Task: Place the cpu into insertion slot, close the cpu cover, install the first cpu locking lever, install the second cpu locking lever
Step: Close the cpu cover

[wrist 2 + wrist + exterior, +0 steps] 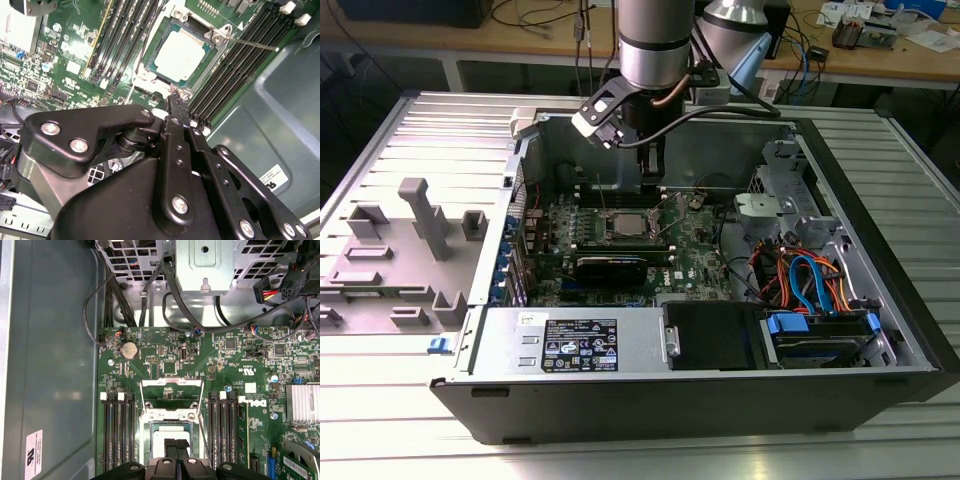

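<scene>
Down inside the open grey metal computer case (720, 140) I have the black two-finger gripper (653, 182) hanging over the green circuit board. In both wrist views its fingers (171, 444) are pressed together with nothing between them.

The cpu (181, 54), a small flat square chip with a pale silver top, already lies seated in the insertion slot (149, 432), the square socket with a silvery rim between the banks of long black memory slots (117, 430). In the exterior view the chip sits at about 7 o'clock from the fingertips, near them. In the second wrist view it lies just beyond the tips and apart from them. How high the tips stand above the board I cannot tell.

The cpu cover (172, 384), a thin silvery frame with a large square window, is swung up off the socket, and green board shows through its window. A thin metal lever rod (252, 45) juts free from one socket corner.
</scene>
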Robot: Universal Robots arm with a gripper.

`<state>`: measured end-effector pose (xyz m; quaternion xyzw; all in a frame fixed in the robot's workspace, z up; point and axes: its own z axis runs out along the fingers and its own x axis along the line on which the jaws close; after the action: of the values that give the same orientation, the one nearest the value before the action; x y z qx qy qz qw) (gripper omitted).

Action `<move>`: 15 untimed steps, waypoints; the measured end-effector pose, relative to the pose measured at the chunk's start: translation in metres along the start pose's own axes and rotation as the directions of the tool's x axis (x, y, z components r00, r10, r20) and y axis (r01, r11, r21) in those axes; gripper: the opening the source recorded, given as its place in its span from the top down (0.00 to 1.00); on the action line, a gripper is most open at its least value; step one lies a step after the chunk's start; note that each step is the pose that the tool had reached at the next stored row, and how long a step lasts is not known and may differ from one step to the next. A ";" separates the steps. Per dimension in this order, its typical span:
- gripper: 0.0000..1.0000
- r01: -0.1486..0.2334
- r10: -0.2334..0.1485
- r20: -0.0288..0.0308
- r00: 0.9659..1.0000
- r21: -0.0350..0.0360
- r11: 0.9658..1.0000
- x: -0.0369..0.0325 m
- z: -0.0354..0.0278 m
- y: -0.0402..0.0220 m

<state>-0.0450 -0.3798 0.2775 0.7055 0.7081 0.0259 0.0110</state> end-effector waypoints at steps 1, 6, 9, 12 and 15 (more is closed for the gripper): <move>0.89 0.000 0.000 0.000 1.000 0.000 1.000 0.0000 0.0000 0.0007; 0.89 0.000 0.000 0.000 1.000 0.000 1.000 0.0000 0.0004 0.0069; 0.89 0.000 0.000 0.000 1.000 0.000 1.000 0.0000 0.0004 0.0072; 0.89 0.000 0.000 0.000 1.000 0.000 1.000 0.0000 0.0004 0.0078; 0.89 0.000 0.000 0.000 1.000 0.000 1.000 0.0000 0.0004 0.0084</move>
<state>-0.0366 -0.3798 0.2775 0.7055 0.7082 0.0259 0.0110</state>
